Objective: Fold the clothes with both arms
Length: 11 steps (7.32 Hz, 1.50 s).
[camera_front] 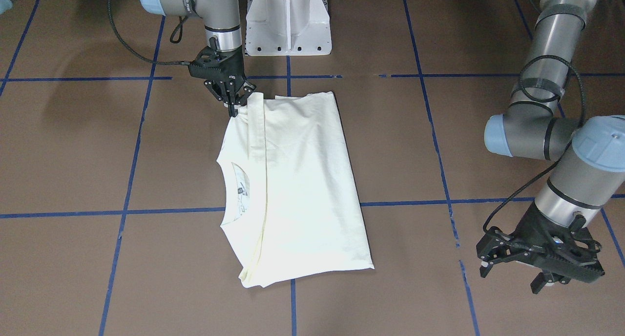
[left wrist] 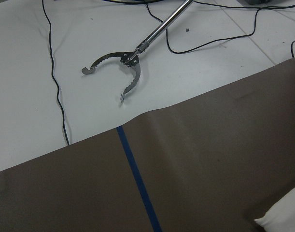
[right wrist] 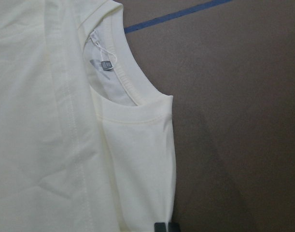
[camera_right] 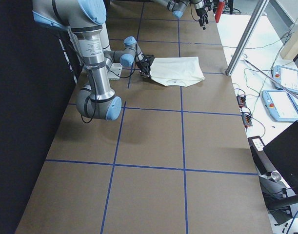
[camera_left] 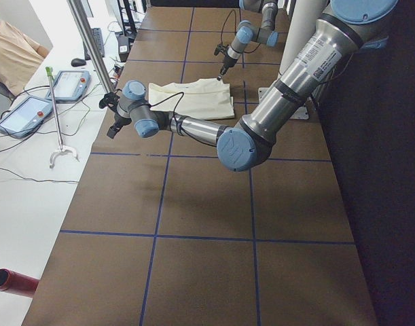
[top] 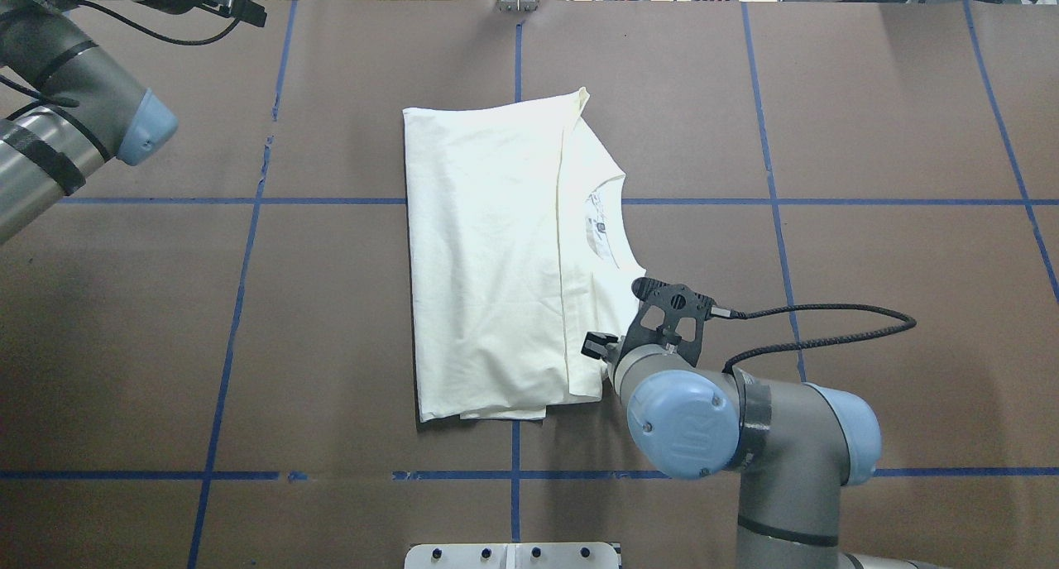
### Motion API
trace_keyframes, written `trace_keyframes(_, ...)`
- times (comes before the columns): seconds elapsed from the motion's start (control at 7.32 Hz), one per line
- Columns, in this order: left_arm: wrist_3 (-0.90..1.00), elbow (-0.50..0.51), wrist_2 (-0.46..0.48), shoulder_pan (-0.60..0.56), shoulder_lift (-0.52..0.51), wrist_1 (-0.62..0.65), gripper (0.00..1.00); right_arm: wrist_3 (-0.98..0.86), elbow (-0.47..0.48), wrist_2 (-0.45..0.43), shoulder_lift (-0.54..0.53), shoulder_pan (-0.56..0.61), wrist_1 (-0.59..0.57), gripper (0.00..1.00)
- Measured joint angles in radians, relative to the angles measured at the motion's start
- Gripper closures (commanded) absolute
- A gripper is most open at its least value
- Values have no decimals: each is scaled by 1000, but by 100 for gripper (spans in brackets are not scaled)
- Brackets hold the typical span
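The cream shirt (camera_front: pixel 302 189) lies folded lengthwise on the brown table, plain side up, with its neckline and label (top: pixel 602 222) showing. My right gripper (camera_front: pixel 235 105) is at the shirt's shoulder corner nearest the robot, shut on the fabric edge; in the right wrist view its fingertips (right wrist: pixel 166 227) pinch the shoulder edge of the shirt (right wrist: pixel 50 121). In the overhead view the right gripper (top: pixel 600 350) sits at the shirt's (top: pixel 488 255) near right edge. My left gripper (camera_front: pixel 510 280) hangs open and holds nothing, well off to the robot's left of the shirt. A shirt corner (left wrist: pixel 277 220) shows in the left wrist view.
The white pedestal base (camera_front: pixel 288 21) stands at the robot's edge. Blue tape lines cross the table. A metal grabber tool (left wrist: pixel 123 63) lies on the white bench beyond the far edge, with control tablets (camera_left: pixel 27 112). A person (camera_left: pixel 10 51) sits there.
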Motion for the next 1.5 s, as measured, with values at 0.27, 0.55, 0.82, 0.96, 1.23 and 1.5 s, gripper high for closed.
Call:
trace_keyframes(0.27, -1, -1, 0, 0, 0, 0, 0, -109, 47, 3, -10, -19, -7, 0)
trace_keyframes(0.55, -1, -1, 0, 0, 0, 0, 0, -365, 67, 14, -6, -23, -4, 0)
trace_keyframes(0.82, -1, 0, 0, 0, 1, 1, 0, -524, 25, -5, 15, -61, 2, 16)
trace_keyframes(0.96, -1, 0, 0, 0, 1, 1, 0, -577, 4, -25, 28, -84, 3, 23)
trace_keyframes(1.23, -1, 0, 0, 0, 1, 2, 0, -663, -16, -43, 35, -108, 4, 38)
trace_keyframes(1.5, -1, 0, 0, 0, 1, 2, 0, -696, -22, -62, 33, -123, 4, 46)
